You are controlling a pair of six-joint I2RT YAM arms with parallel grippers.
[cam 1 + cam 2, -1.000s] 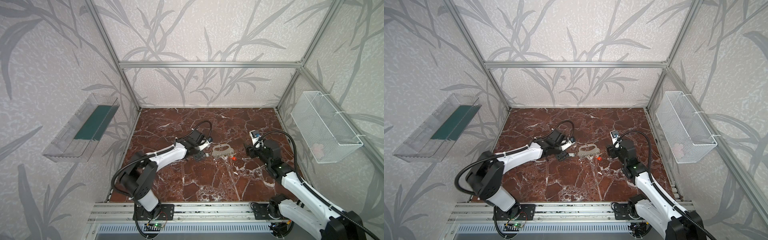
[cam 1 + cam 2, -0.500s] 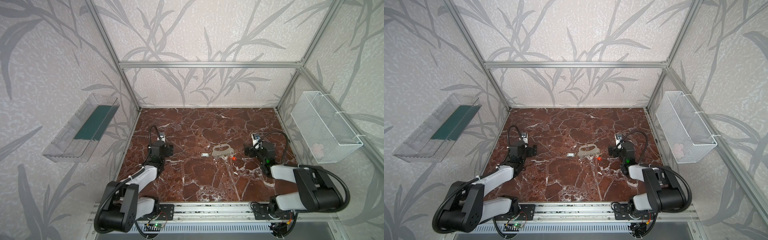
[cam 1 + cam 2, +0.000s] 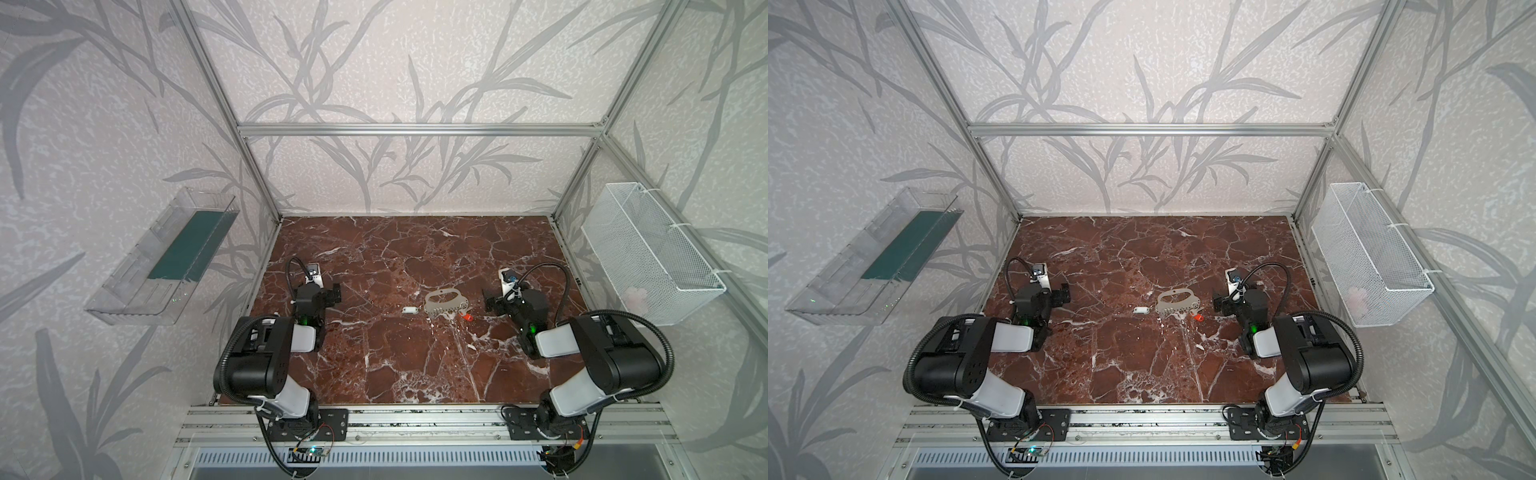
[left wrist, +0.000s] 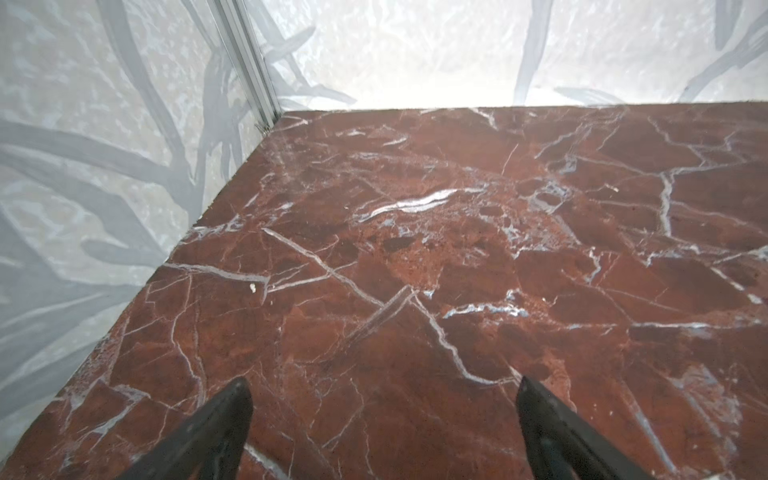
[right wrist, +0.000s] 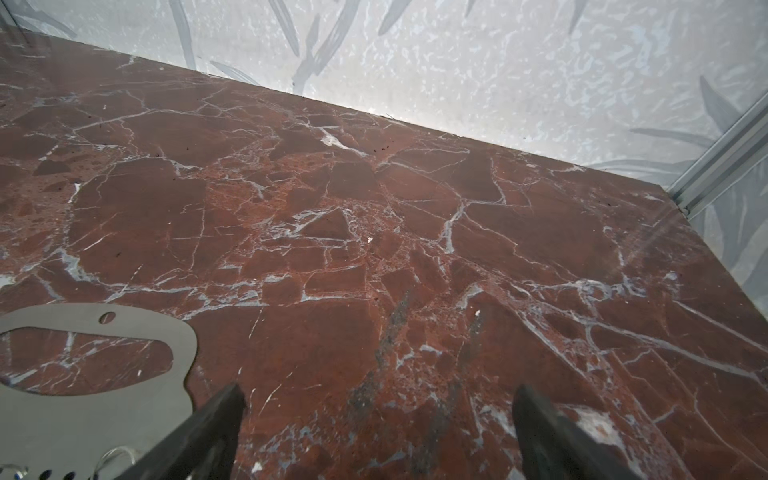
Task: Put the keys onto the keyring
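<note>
Left gripper (image 4: 381, 388) wide open, empty; right gripper (image 5: 379, 395) likewise, seemingly clear of keyring (image 5: 124, 419).

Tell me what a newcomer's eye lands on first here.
The dark red marble table with its white veins dominates. Near its middle lies the grey keyring, with a white-tagged key apart on its left and a red-orange-tagged key by its near right corner. The two black-and-white arms sit folded on either side, the left gripper and right gripper both open and empty.
</note>
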